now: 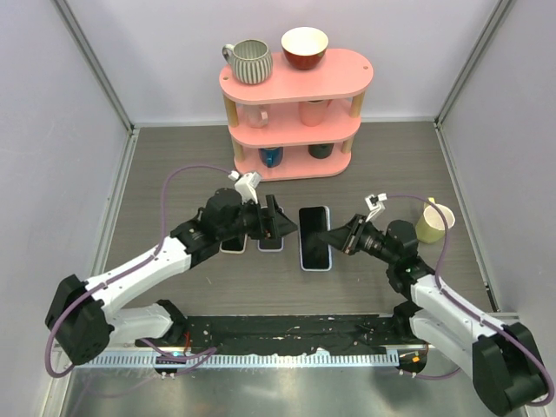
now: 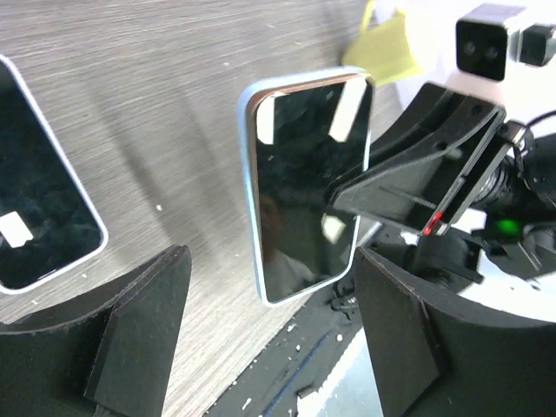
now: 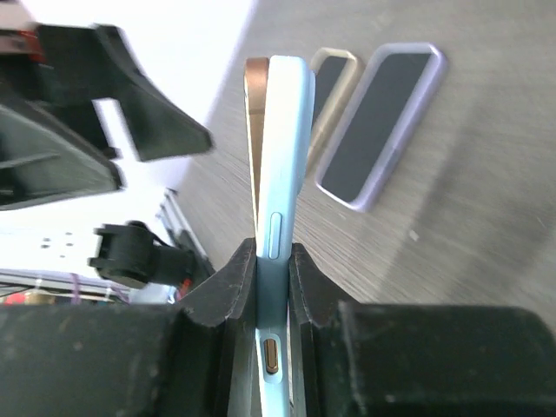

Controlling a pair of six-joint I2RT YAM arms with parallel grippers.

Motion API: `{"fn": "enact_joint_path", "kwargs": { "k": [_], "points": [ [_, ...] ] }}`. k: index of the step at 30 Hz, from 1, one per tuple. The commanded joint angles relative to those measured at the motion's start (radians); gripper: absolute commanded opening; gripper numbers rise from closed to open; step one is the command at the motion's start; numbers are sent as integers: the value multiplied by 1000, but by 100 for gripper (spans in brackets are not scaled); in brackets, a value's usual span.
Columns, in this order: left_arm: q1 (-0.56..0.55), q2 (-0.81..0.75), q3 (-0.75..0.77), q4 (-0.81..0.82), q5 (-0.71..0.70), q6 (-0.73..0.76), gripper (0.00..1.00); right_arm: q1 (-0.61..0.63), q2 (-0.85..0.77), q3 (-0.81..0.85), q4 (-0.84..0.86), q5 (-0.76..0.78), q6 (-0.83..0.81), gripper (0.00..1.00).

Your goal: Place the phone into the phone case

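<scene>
Grey wood-grain table (image 1: 174,174) with a pink 3-tier shelf (image 1: 347,74) at its back edge. The left arm (image 1: 148,265) and right arm (image 1: 452,304) both reach toward the area in front of the shelf.

The light-blue phone case (image 3: 291,148) lies directly in front of the shelf's middle, with the phone (image 1: 314,234) in it, screen up. In the right wrist view the phone's copper edge (image 3: 255,130) stands slightly off the case at the far end.

The right gripper (image 3: 274,261) is closed tight on the case's rim, 1 finger on each face, on the side in front of the shelf's right end. The left gripper (image 1: 280,224) is in front of the shelf's left half, its 2 fingers spread wide and holding nothing.

2 other handsets (image 1: 233,248) (image 1: 271,245) lie flat in front of the shelf's left end, partly under the left gripper. A yellow cup (image 1: 432,221) stands in front of the shelf, beyond its right end. A grey ribbed mug (image 1: 250,61) and a red bowl (image 1: 304,45) sit on the shelf's top tier.
</scene>
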Motion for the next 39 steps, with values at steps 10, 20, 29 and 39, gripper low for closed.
{"fn": "enact_joint_path", "kwargs": {
  "k": [10, 20, 29, 39],
  "points": [
    [18, 19, -92, 450, 572, -98, 75, 5, -237, -1, 497, -53, 194, 1],
    [11, 166, -113, 818, 660, -287, 50, 5, -217, -30, 605, -70, 252, 2],
    [10, 189, -126, 850, 666, -269, 20, 5, -218, 33, 505, -93, 249, 21],
    [10, 182, -161, 866, 712, -185, 1, 5, -203, 198, 246, -52, 298, 61]
  ]
}}
